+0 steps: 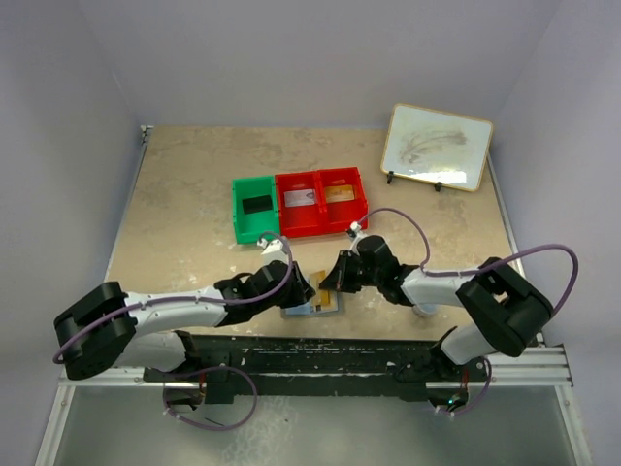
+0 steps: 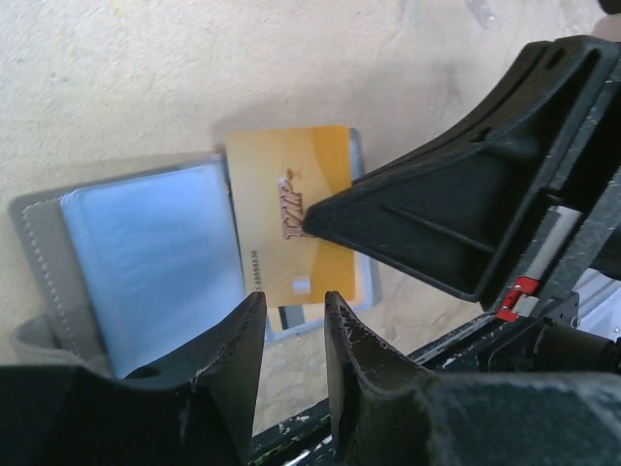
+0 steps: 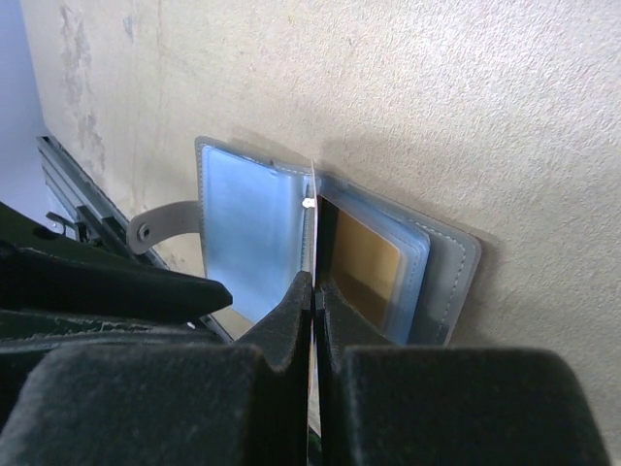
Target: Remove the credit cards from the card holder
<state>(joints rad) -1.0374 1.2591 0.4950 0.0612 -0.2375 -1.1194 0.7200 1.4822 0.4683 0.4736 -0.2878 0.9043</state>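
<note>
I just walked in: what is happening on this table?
A grey card holder with clear plastic sleeves lies open on the table. The right fingers are shut on a thin sheet standing up at its fold; sleeve or card, I cannot tell. A flat gold card lies on one half, its striped end sticking out. The left fingers, slightly apart, hover at that end, gripping nothing.

The beige table (image 1: 184, 194) bears the open card holder (image 1: 315, 311), a green bin (image 1: 240, 216), red bins (image 1: 312, 229); a framed whiteboard (image 1: 437, 146).
</note>
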